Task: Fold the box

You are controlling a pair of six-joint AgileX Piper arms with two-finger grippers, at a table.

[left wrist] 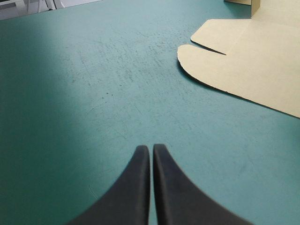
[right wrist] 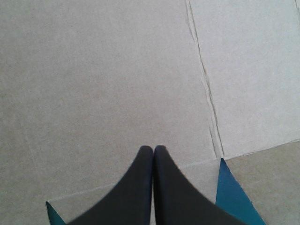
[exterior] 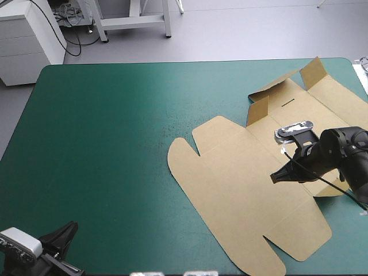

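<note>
The brown box lies mostly flat on the right half of the teal-green cover, with a few flaps raised at its far right end. My right gripper is shut, its tip hovering over the middle panel of the board. In the right wrist view the shut fingers hang over plain brown board beside a crease line. My left gripper is shut and empty, held well above bare cover near the table's front left corner. The box's rounded flap lies ahead of it and to the side.
Bare teal-green cover fills the table's left and middle. The box reaches close to the table's right edge and near its front edge.
</note>
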